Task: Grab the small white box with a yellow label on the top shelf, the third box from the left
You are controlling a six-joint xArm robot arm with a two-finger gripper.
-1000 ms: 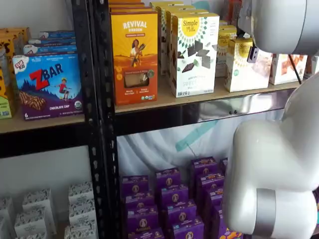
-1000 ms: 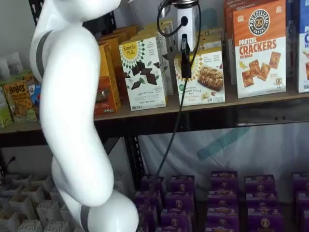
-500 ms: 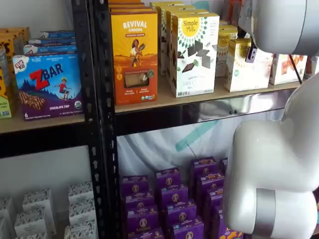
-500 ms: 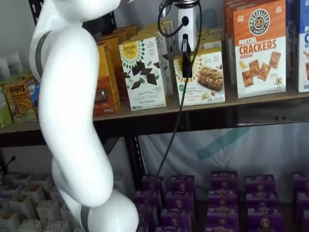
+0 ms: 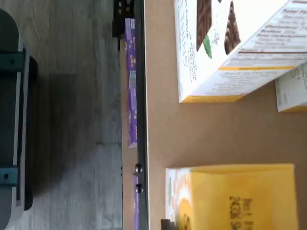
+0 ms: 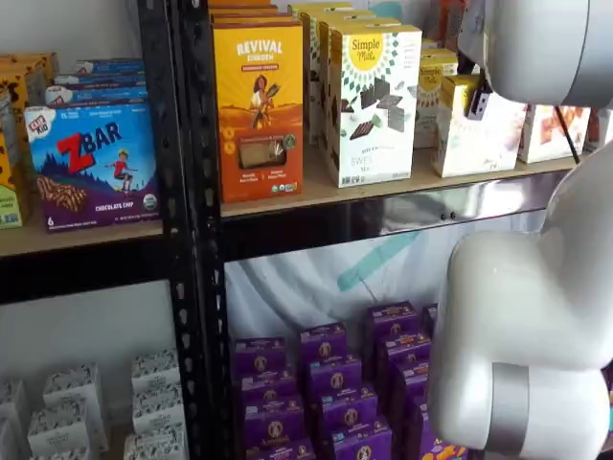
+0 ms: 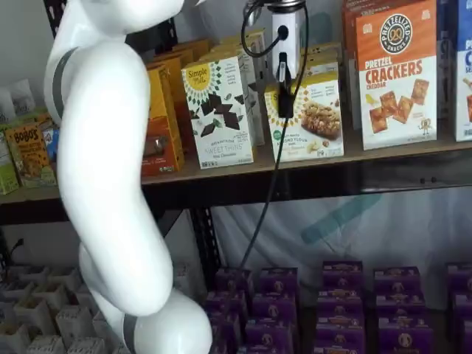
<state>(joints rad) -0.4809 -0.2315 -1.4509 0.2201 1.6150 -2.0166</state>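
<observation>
The small white box (image 7: 313,122) with its yellow sunburst label stands upright on the top shelf (image 7: 354,177), to the right of a taller white box. In both shelf views my gripper (image 7: 285,110) comes down from above over its front left part. One black finger lies against its front face and the other is hidden behind it. The box (image 6: 479,134) still stands on the board (image 6: 383,187), and the fingers are closed on it, with the gripper (image 6: 477,107) at its top. The wrist view shows its yellow top (image 5: 235,196) on the tan shelf (image 5: 201,129).
The taller white box with chocolate pieces (image 6: 374,105) stands close beside it, also in the wrist view (image 5: 225,48). An orange Revival box (image 6: 259,110) and a pretzel cracker box (image 7: 394,74) flank these. Purple boxes (image 7: 339,295) fill the lower shelf. My white arm (image 7: 110,184) hides the left part.
The small white box still stands upright under the gripper. The gripper and arm have barely moved.
</observation>
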